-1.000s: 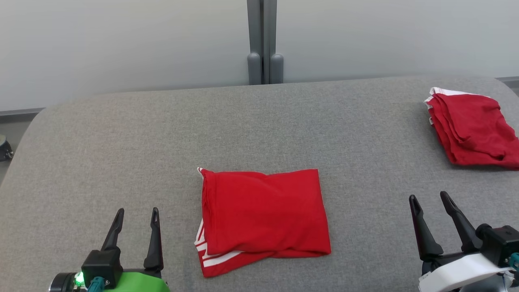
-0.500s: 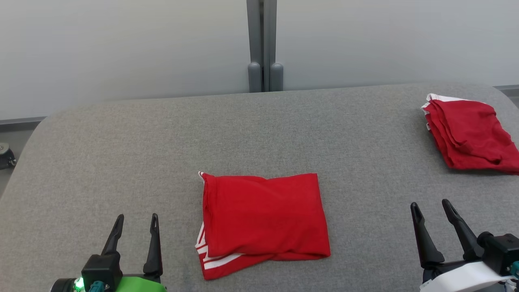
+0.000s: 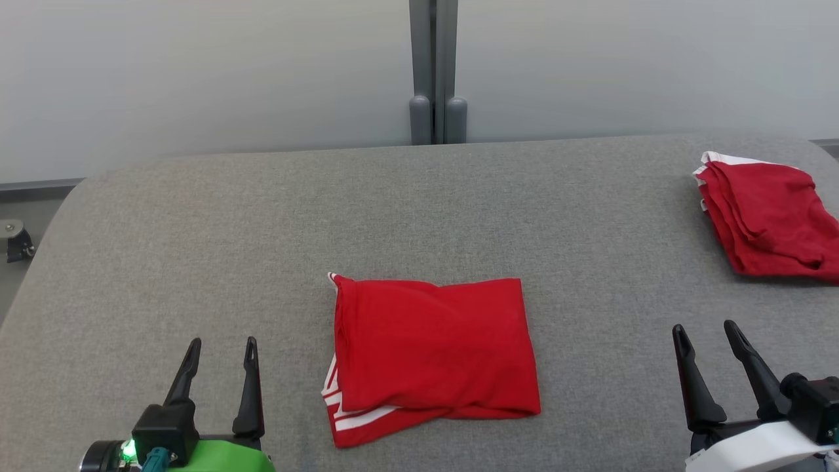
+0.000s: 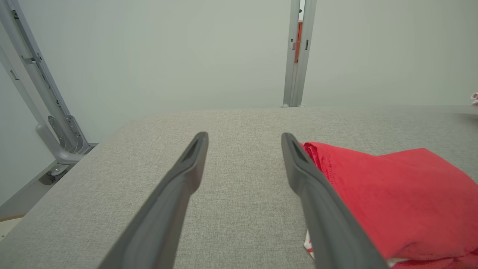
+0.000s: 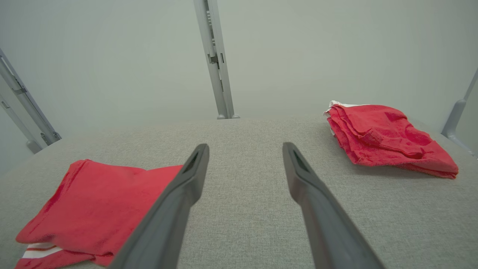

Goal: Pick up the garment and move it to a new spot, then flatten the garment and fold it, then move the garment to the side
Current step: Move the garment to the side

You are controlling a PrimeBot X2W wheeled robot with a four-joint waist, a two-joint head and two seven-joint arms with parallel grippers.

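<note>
Your folded red cloth garment with white stripes [image 3: 432, 357] lies at the centre of the grey fabric table [image 3: 196, 229]. The left gripper [image 3: 223, 342] and right gripper [image 3: 704, 328] flank it, fingers spread, holding nothing. Pinch every layer at both edges so the fold holds.

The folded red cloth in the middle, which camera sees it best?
The head view: it shows the whole folded red cloth from above, every edge and the white stripes. The left wrist view catches part, cut by the frame and a finger. The right wrist view shows it low, partly behind a finger.
</note>
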